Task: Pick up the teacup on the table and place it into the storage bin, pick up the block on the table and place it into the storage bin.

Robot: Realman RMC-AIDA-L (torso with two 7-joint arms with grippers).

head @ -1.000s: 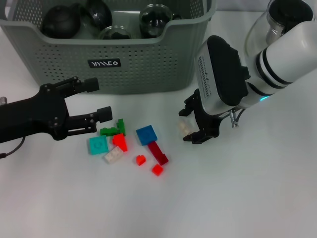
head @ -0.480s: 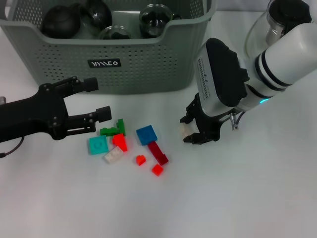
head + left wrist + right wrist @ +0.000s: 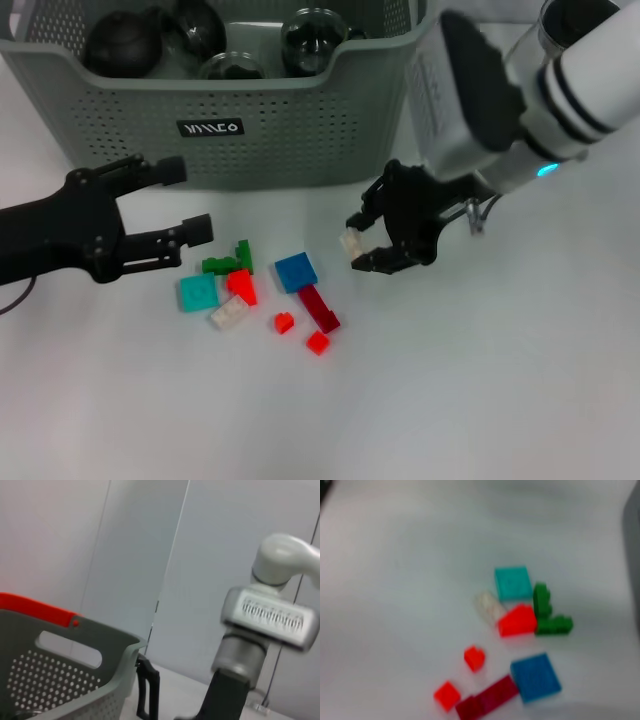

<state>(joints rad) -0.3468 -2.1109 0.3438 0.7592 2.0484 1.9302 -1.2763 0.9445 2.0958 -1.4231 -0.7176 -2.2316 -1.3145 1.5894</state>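
Note:
My right gripper point(image 3: 366, 246) is shut on a small cream block point(image 3: 350, 242) and holds it above the table, right of the loose blocks and in front of the grey-green storage bin point(image 3: 300, 120). Several dark round tea vessels point(image 3: 122, 40) lie inside the bin. No teacup shows on the table. My left gripper point(image 3: 182, 200) is open and empty, well above the table, in front of the bin's left half, just left of the blocks. The bin's rim point(image 3: 75, 685) and the right arm point(image 3: 265, 625) show in the left wrist view.
Loose blocks lie on the white table: teal point(image 3: 198, 292), cream point(image 3: 228, 312), red point(image 3: 242, 286), green point(image 3: 230, 262), blue point(image 3: 297, 272), dark red point(image 3: 320, 308) and two small red ones point(image 3: 318, 342). The right wrist view shows them too, such as the blue one point(image 3: 535, 676). A glass teapot point(image 3: 560, 40) stands at the back right.
My right gripper has risen and swung a little left with the cream block in it. The left gripper has shifted slightly left.

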